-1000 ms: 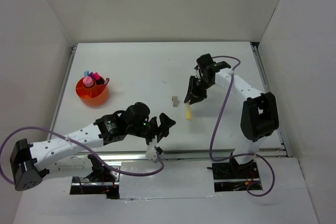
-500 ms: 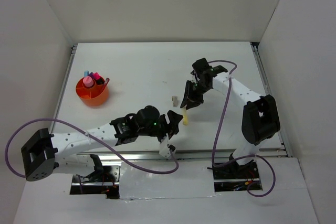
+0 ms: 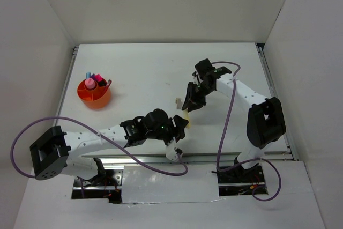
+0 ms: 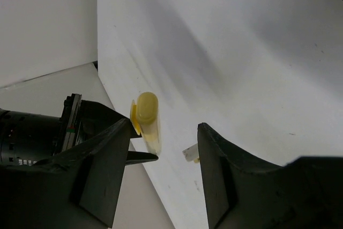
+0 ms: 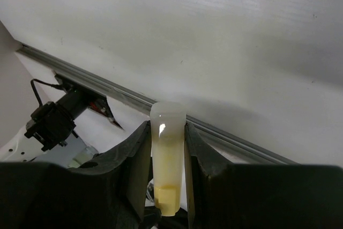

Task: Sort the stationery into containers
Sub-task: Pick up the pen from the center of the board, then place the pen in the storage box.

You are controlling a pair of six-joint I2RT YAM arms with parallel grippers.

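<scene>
Right fingers [image 5: 136,159] are clamping the yellow highlighter [image 5: 167,154], long axis running out past their tips over the bench [image 3: 139,73]. Left fingers [image 4: 104,159], spread wide, are facing its free end, apparently not touching. Orange cup [image 3: 102,101] is sitting well left of the highlighter.

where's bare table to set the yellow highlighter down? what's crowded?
Bare: the far table strip between the back wall and both grippers; also the patch between the orange cup and the beige block. Crowded: near centre, where the left gripper, right gripper and yellow highlighter meet beside the block.
</scene>
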